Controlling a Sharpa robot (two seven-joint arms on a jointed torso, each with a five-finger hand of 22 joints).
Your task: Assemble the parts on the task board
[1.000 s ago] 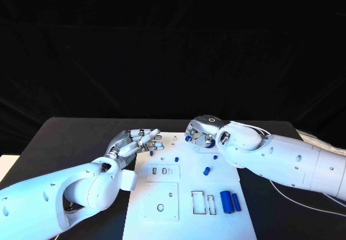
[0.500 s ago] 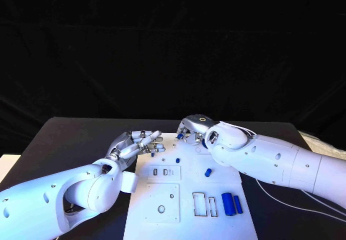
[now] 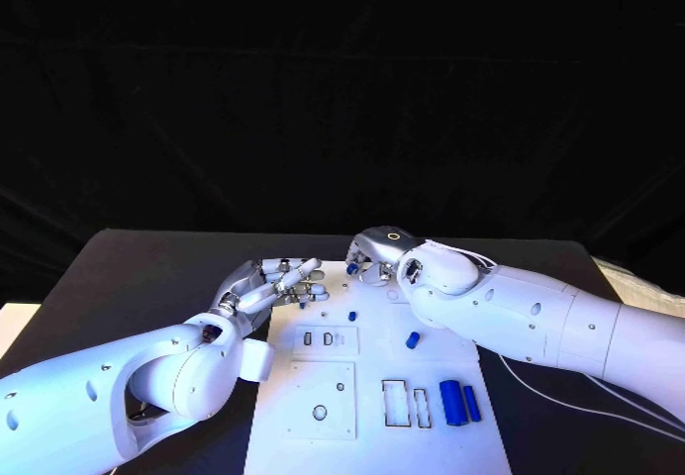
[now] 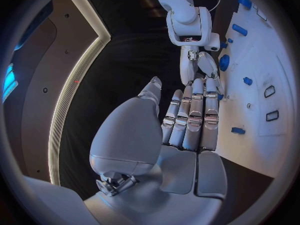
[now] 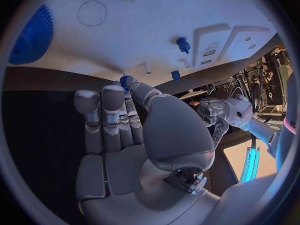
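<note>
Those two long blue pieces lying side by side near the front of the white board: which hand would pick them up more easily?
Probably the right hand. The two long blue pieces lie on the task board on the right arm's side. The left hand hovers at the board's far left edge. The right hand holds a small blue piece; the left hand is empty.

The robot's silver right hand [image 3: 374, 259] is covering the far end of the flat white plastic task board [image 3: 374, 435], with a small blue piece at its fingertips. The board's near edge is running off the head view.
</note>
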